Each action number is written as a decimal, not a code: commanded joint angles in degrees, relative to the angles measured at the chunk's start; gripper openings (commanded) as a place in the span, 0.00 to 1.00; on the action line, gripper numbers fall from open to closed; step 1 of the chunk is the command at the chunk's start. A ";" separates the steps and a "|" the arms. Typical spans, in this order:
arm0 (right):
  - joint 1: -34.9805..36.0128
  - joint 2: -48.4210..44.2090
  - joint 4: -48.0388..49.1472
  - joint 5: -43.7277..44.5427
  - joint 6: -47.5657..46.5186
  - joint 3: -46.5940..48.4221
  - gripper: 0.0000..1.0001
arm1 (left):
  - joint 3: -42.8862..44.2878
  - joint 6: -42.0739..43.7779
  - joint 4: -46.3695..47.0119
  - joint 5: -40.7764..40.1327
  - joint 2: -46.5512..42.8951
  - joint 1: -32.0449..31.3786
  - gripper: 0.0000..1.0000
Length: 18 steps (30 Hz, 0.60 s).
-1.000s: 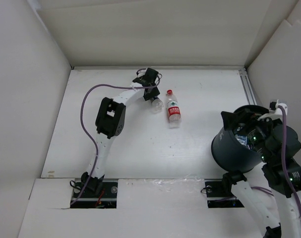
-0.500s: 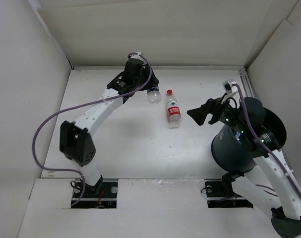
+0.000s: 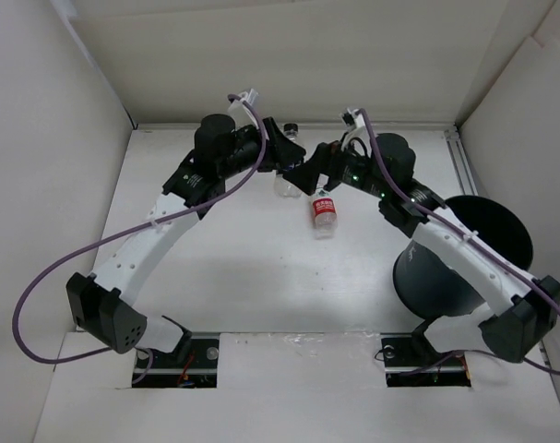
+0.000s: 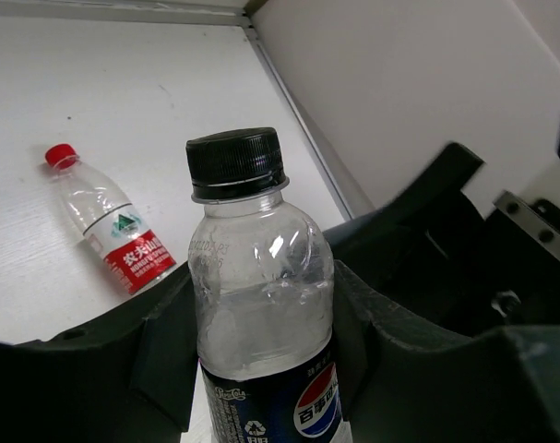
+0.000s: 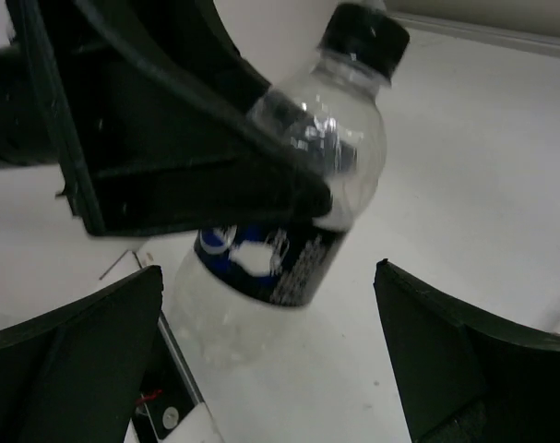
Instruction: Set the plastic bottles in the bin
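while left gripper [image 4: 266, 369] clamps black-capped bottle [image 4: 261, 295] near back wall [image 3: 289, 78], right gripper [image 5: 268, 277] gapes (bin [image 3: 446, 277] well apart).

You get black-capped bottle [image 4: 261, 305] cut off at label by left wrist view's bottom edge, blurred in right wrist view. Red-label bottle [image 3: 324, 214]: cap hidden under right gripper [image 3: 315, 169] from above.

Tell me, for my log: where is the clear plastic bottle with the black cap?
The black-capped bottle sits in the left gripper at the far centre of the table in the top view, left of the red-labelled bottle.
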 commanded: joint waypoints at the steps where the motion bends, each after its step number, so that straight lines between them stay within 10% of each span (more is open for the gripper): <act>1: 2.10 4.32 8.23 -1.08 3.25 5.24 1.00 | -0.72 -0.51 6.79 4.14 -4.70 0.26 0.00; 8: 5.26 11.18 13.58 -0.19 8.53 6.56 1.00 | -2.04 -1.57 6.80 0.98 -7.43 0.26 0.00; 13: 5.27 11.18 19.55 -0.19 11.26 3.41 0.62 | -2.04 -1.57 6.80 0.44 -7.43 0.26 0.04; 18: 5.27 8.64 20.27 3.76 11.26 1.38 0.04 | -2.65 -2.18 6.80 -2.35 -8.66 0.26 1.00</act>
